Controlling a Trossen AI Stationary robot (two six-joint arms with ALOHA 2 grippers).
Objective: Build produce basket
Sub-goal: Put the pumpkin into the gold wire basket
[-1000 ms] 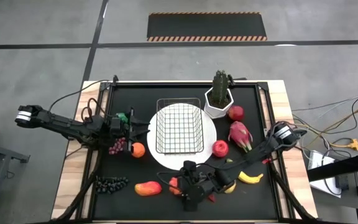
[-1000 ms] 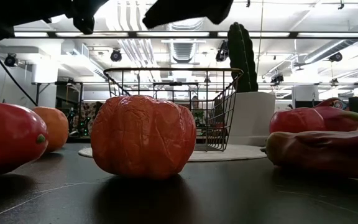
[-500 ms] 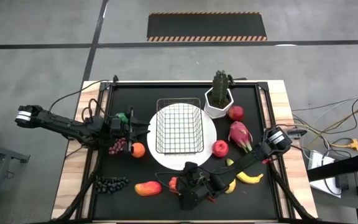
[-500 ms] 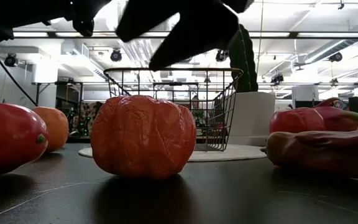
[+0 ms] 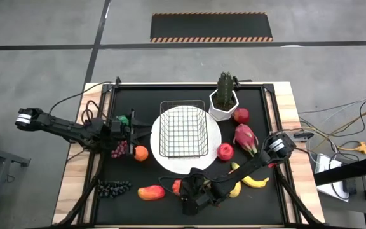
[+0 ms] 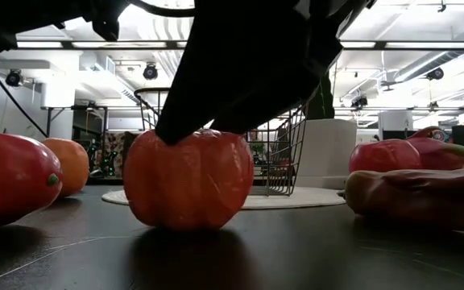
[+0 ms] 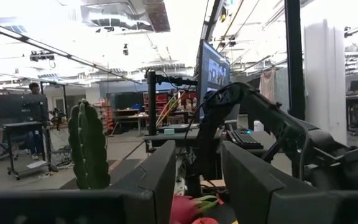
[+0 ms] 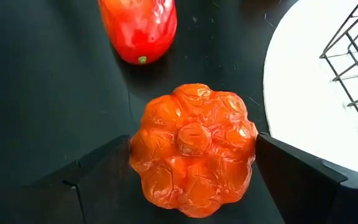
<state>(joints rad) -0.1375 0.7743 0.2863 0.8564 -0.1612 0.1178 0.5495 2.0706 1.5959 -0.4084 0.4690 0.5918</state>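
We see the right pincer (image 8: 194,180) low over the near edge of the desk (image 5: 170,95), its two fingers (image 8: 297,180) closed on either side of a lumpy orange-red fruit (image 8: 193,146), touching it; in the low view its dark bulk hangs right over the top of that fruit (image 6: 188,179). The fruit sits on the dark desk just beside the rim of the round white plate (image 5: 215,137), and a red mango (image 8: 138,26) lies near it on the side away from the plate. The wire basket (image 5: 183,130) stands upright on the plate in the middle of the desk and we see nothing inside it. The left pincer (image 5: 135,130) hovers at the plate's left edge with its fingers (image 7: 160,180) a little apart and nothing between them, next to the purple grapes (image 5: 119,149) and an orange (image 5: 141,152). The dragonfruit (image 5: 246,138), two red apples (image 5: 225,151) and the banana (image 5: 255,182) lie on the right side, dark grapes (image 5: 114,187) at the near left.
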